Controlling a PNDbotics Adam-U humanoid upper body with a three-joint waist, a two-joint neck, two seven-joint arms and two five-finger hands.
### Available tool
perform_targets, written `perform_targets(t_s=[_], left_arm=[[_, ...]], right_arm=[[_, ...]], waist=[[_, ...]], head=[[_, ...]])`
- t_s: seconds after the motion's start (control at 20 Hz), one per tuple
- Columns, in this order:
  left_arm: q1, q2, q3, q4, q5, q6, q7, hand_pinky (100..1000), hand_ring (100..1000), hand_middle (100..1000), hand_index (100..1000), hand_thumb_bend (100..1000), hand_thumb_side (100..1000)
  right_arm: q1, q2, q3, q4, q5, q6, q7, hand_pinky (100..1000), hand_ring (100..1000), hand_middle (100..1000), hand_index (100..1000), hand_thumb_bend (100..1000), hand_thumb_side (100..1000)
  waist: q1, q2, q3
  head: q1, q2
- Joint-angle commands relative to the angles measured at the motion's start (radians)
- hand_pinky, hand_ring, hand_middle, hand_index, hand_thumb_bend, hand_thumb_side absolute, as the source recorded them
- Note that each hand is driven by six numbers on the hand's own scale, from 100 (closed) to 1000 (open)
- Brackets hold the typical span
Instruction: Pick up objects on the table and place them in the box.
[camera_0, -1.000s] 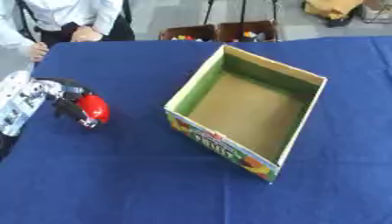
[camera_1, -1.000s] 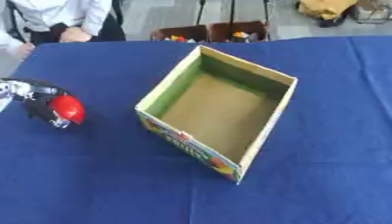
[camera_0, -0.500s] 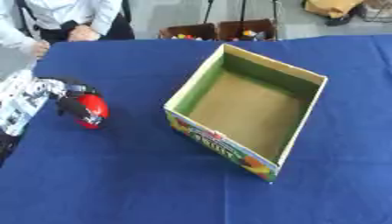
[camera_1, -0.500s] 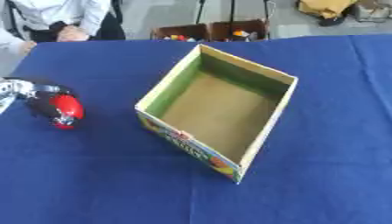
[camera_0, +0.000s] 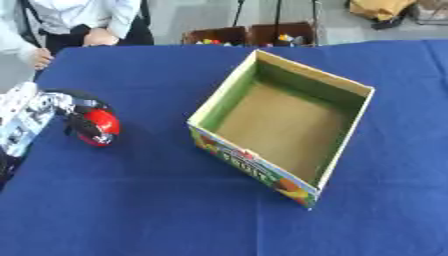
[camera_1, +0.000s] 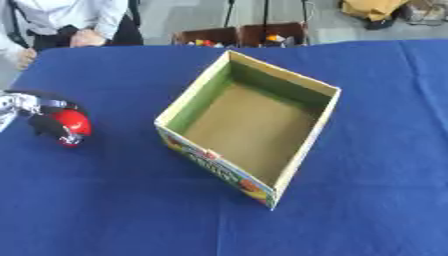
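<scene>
Blue cloth covers the whole table (camera_0: 131, 200), the largest thing in both views. On it, right of centre, stands the cardboard box (camera_0: 284, 125), open at the top and turned so one corner points toward the robot; its inner walls are green, its floor is brown, and nothing shows inside. A printed band of fruit colours runs along its near outer side.

Well to the left of the box, the robot's left hand (camera_0: 77, 117) comes in from the left edge, its dark fingers curled round a red ball-like object (camera_0: 98, 129) that sits at the table surface; whether the object touches the cloth cannot be told. The left eye view shows a good length of the silver and black forearm behind the hand, while the right eye view cuts that arm to a sliver at its edge. The right eye view takes in more blue cloth to the right of the box. The right hand appears in neither view.
</scene>
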Motion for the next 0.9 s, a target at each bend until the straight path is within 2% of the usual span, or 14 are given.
perform_targets(t_s=[0.05,0.35,0.7,0.9], left_arm=[[-0.006,0.024,0.008,0.000,0.000,0.008,-0.008,353,620,823,1000,256,443],[-0.004,0.024,0.014,-0.001,-0.003,0.020,-0.005,340,603,818,990,100,435],[-0.003,0.024,0.017,-0.001,0.015,0.037,0.043,326,592,789,955,100,431],[-0.005,0.026,0.021,-0.007,0.019,0.042,0.067,314,586,768,883,100,425]], right_arm=[[-0.010,-0.017,-0.014,-0.012,-0.007,0.000,-0.003,733,754,725,825,100,1000],[-0.009,-0.017,-0.016,-0.012,-0.009,-0.001,-0.004,738,755,724,823,100,1000],[-0.008,-0.017,-0.018,-0.012,-0.013,-0.001,-0.007,742,754,722,821,100,1000],[-0.008,-0.016,-0.018,-0.012,-0.016,0.000,-0.010,743,752,720,821,100,1000]], waist=[[0.011,-0.004,0.003],[0.011,-0.008,0.003],[0.012,-0.013,0.004],[0.012,-0.017,0.006]], head=[[0.002,-0.009],[0.001,-0.011],[-0.001,-0.012],[-0.003,-0.009]])
